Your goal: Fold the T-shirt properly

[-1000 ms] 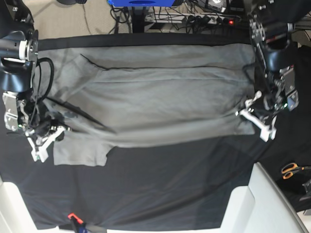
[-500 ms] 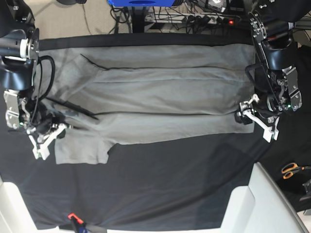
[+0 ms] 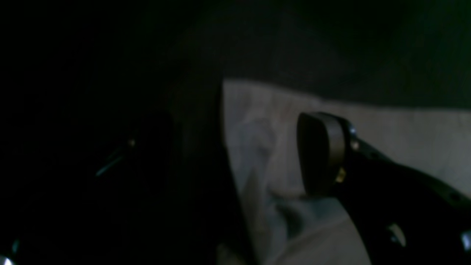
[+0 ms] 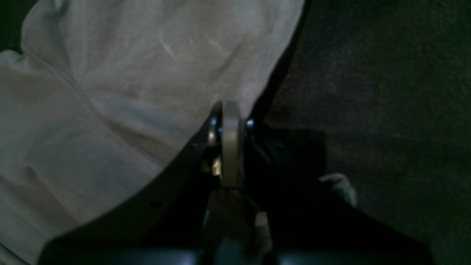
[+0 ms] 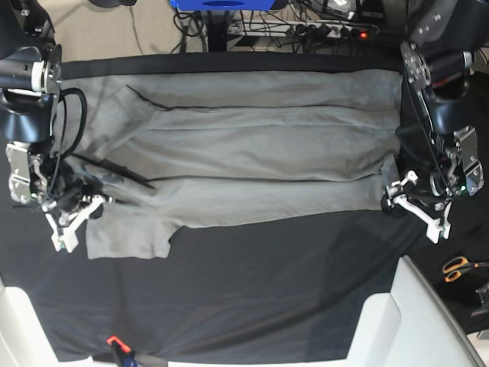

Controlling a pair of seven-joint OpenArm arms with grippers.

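Two black arms, white-tipped grippers

Left gripper and right gripper: white plastic fingers on black bodies; black cable loops beside the right arm; tan pad, silver screws near it.

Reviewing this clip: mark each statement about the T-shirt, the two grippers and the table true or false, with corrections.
1. The T-shirt lies spread on a black cloth. True.
2. The left gripper is clamped on the shirt. False: it is open at the shirt's edge, holding nothing.
3. The right gripper is shut on the shirt's fabric. True.
4. Orange-handled scissors lie on top of the shirt. False: they lie off the shirt, at the table's edge beyond the left gripper.
5. The shirt is bright red. False: it is light grey.
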